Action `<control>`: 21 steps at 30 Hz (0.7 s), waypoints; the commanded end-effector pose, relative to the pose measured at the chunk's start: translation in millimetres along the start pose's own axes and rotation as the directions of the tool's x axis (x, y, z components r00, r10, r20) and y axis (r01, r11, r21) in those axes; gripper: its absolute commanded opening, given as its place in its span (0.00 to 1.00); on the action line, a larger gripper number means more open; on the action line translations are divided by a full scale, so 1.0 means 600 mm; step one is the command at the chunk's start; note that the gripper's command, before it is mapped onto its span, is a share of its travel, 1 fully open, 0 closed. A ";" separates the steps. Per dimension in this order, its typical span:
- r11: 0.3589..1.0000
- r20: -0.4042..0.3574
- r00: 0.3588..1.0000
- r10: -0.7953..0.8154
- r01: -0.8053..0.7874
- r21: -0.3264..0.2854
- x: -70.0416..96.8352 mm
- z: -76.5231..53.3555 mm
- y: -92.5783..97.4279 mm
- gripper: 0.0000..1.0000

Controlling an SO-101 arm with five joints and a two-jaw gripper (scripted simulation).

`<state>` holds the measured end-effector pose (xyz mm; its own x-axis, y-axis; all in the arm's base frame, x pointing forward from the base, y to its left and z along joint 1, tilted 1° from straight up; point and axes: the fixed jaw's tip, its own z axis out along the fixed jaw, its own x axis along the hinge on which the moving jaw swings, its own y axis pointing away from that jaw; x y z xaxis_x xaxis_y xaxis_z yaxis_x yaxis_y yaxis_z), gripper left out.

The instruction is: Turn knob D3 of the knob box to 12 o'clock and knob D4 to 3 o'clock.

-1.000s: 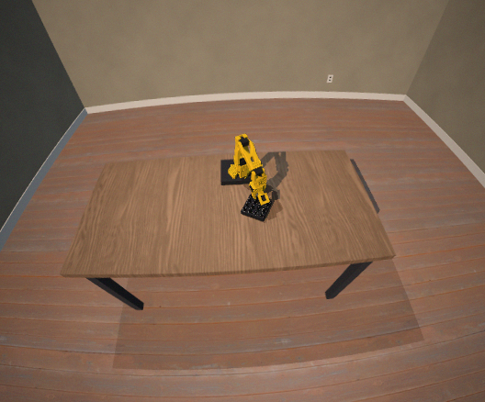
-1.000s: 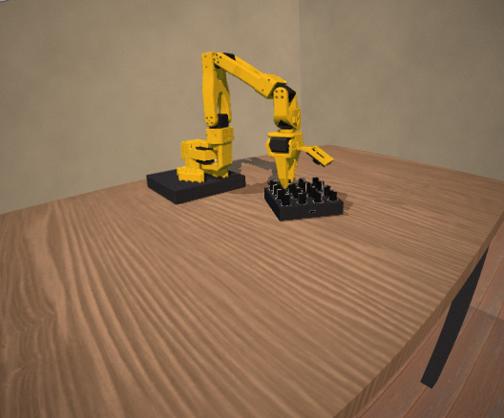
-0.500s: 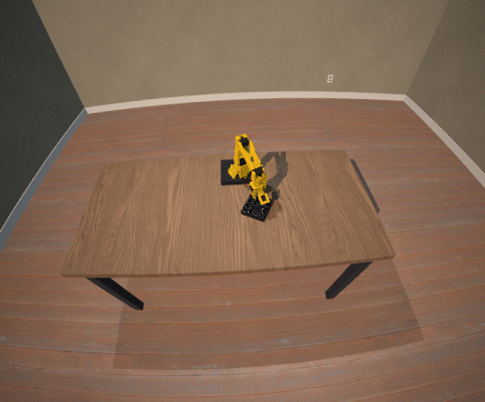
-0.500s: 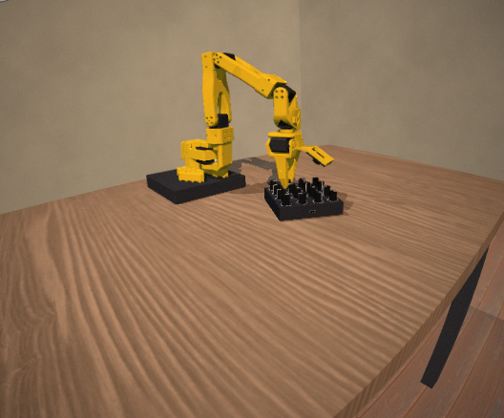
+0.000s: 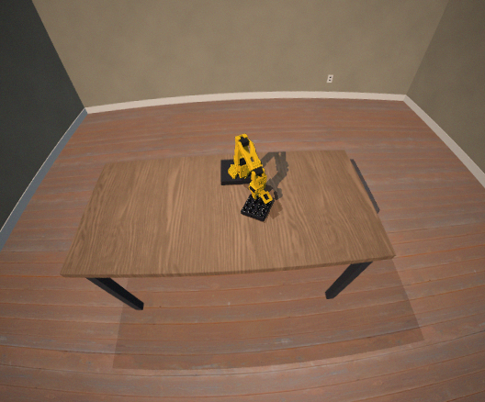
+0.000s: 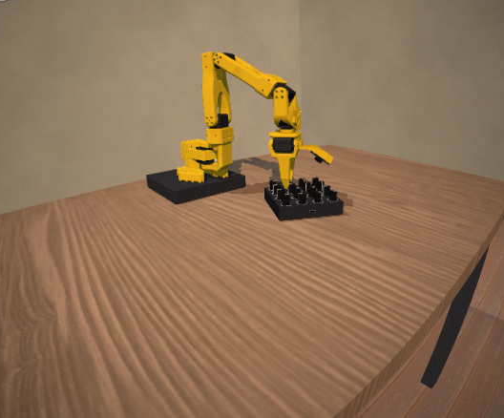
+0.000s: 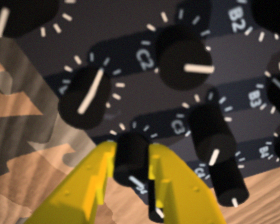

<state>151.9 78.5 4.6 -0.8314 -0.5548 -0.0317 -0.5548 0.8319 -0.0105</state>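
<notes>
The black knob box point(image 5: 260, 210) sits on the table in front of the arm's base; it also shows in the exterior view point(image 6: 304, 200). In the wrist view my gripper point(image 7: 132, 165) is shut on knob D3 point(image 7: 131, 155), one yellow finger on each side of it. Its white pointer point(image 7: 136, 181) aims down and to the right. Knob D2 point(image 7: 86, 95) is up to the left, knob C3 point(image 7: 211, 131) to the right, and knob C2 point(image 7: 186, 57) above. Knob D4 is mostly hidden behind my right finger. In the exterior view the gripper point(image 6: 286, 183) stands nearly upright over the box's back row.
The arm's black base plate point(image 6: 195, 183) lies just behind and left of the knob box. The other knobs stand close around the held one. The table's right edge point(image 6: 493, 224) is well away from the box.
</notes>
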 end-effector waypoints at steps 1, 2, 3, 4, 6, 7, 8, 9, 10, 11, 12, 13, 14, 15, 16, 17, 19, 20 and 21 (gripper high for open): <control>0.998 -0.019 0.998 -0.066 0.065 -0.010 0.006 0.005 0.005 0.01; 0.997 -0.018 0.996 -0.083 0.083 -0.010 0.006 0.005 0.005 0.01; 0.995 -0.018 0.995 -0.100 0.100 -0.011 0.006 0.005 0.005 0.01; 0.993 -0.018 0.993 -0.118 0.117 -0.011 0.007 0.005 0.004 0.01; 0.988 -0.018 0.988 -0.152 0.152 -0.012 0.007 0.005 0.004 0.01; 0.985 -0.017 0.985 -0.169 0.169 -0.012 0.007 0.005 0.004 0.01; 0.982 -0.017 0.982 -0.187 0.186 -0.012 0.007 0.005 0.004 0.01; 0.979 -0.017 0.979 -0.204 0.204 -0.012 0.007 0.005 0.004 0.01; 0.975 -0.017 0.975 -0.221 0.221 -0.013 0.008 0.005 0.004 0.01; 0.971 -0.017 0.971 -0.238 0.238 -0.013 0.008 0.005 0.004 0.01; 0.967 -0.016 0.967 -0.255 0.255 -0.013 0.008 0.005 0.004 0.01; 0.962 -0.016 0.962 -0.272 0.271 -0.014 0.008 0.005 0.004 0.01; 0.957 -0.016 0.957 -0.288 0.288 -0.014 0.008 0.005 0.004 0.01; 0.957 -0.016 0.957 -0.288 0.288 -0.014 0.008 0.005 0.004 0.01; 0.957 -0.016 0.957 -0.288 0.288 -0.014 0.008 0.005 0.004 0.01; 0.952 -0.016 0.952 -0.305 0.305 -0.014 0.008 0.005 0.004 0.01; 0.941 -0.015 0.941 -0.338 0.338 -0.015 0.009 0.005 0.004 0.01; 0.935 -0.015 0.935 -0.354 0.354 -0.015 0.009 0.005 0.004 0.01; 0.929 -0.015 0.929 -0.371 0.370 -0.015 0.009 0.005 0.004 0.01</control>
<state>150.6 77.1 4.5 -0.6193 -0.7846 -0.0302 -0.7844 0.6199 -0.0206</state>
